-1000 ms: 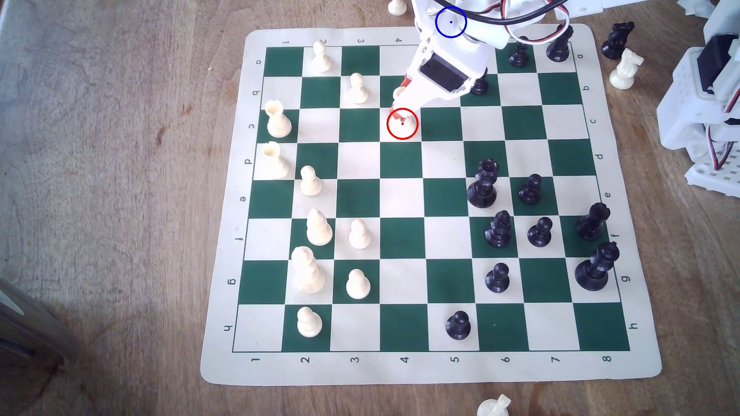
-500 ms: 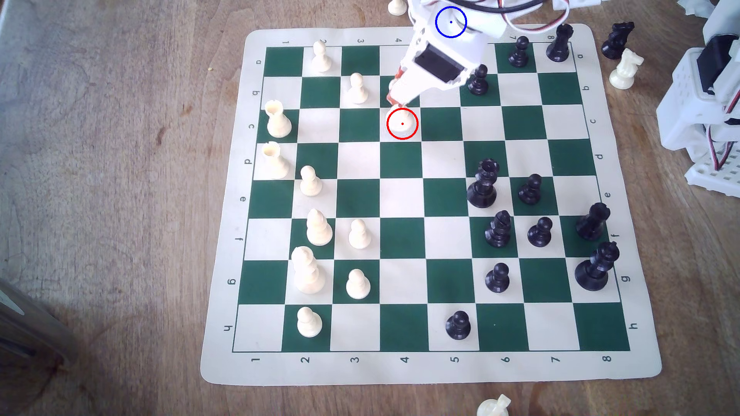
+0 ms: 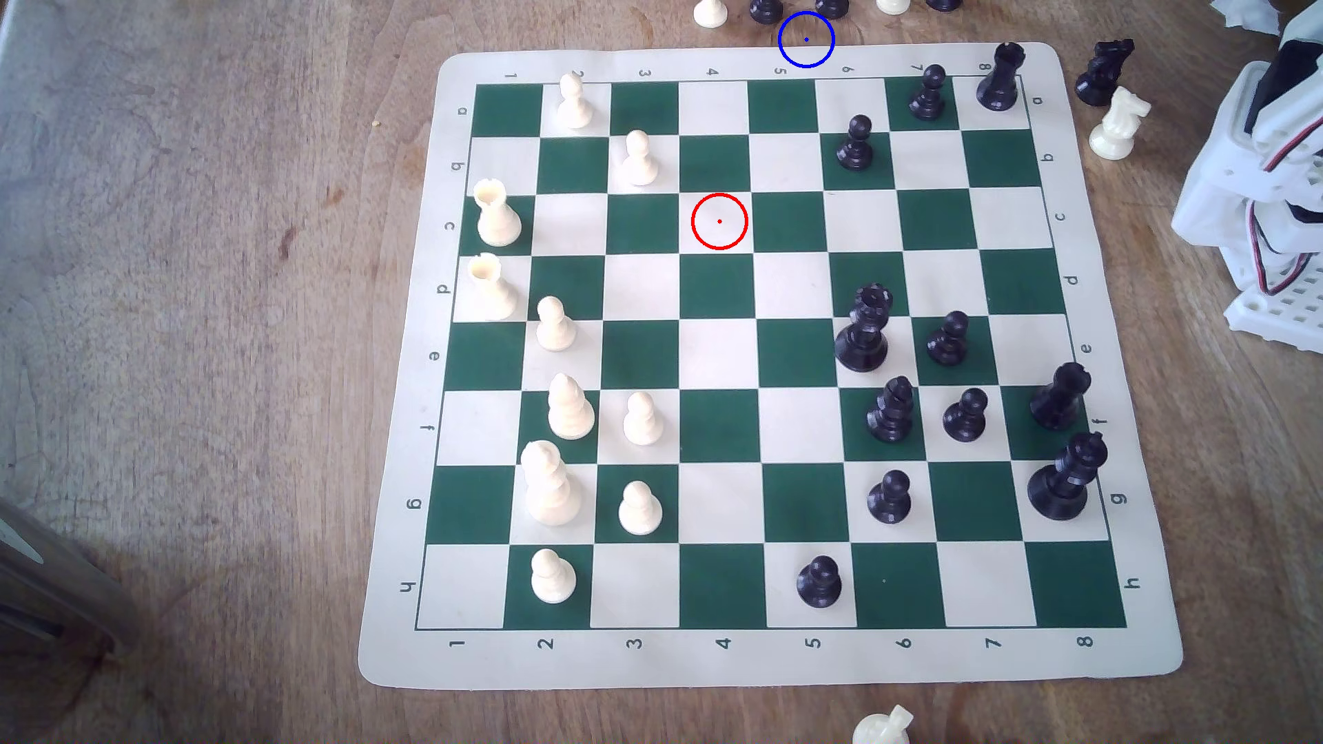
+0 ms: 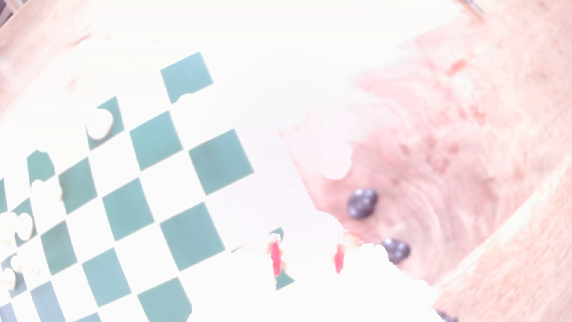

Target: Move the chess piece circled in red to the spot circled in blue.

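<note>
Withdrawn since a second ago, the white printed arm (image 3: 1267,164) is being moved past 12 o'clock of the green-and-cream chess mat (image 3: 401,665). The red-ringed cream square (image 3: 730,240) and the blue-ringed spot of bare brown wood (image 3: 806,39) at 12 o'clock are both bare now. The tall cream-white coronet-topped piece is being carried. The grip of the red-tipped gripper (image 4: 306,260) is being washed out by glare, but the piece is held. If the piece is being carried loosely, it could be dropped among the small black pieces (image 3: 830,7).

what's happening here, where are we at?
A single arm is working a chess board; it is out of the exterior view, past the board's top edge. The red-ringed square is bare, and so is the blue-ringed spot. The wrist view is badly washed out: the gripper shows its red pads, but the cream piece is between them.
</note>
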Motion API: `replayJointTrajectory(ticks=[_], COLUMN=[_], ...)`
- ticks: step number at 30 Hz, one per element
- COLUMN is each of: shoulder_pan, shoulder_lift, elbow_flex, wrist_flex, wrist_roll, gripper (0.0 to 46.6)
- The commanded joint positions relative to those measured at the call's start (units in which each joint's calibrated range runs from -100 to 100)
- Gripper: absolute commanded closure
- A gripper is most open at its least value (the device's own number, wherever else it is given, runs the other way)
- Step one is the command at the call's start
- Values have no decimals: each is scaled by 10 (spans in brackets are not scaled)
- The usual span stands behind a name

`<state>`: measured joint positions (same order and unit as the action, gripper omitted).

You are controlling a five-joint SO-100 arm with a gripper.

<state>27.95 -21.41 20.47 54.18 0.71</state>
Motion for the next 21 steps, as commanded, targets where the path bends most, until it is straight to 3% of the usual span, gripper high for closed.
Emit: replayJointTrajectory(ticks=[1, 21], shoulder_pan=[39, 56], shoulder_lift=[3, 111], elbow_flex=[24, 107], wrist_flex=[-55, -172], wrist_roll=[15, 17], gripper=[463, 463])
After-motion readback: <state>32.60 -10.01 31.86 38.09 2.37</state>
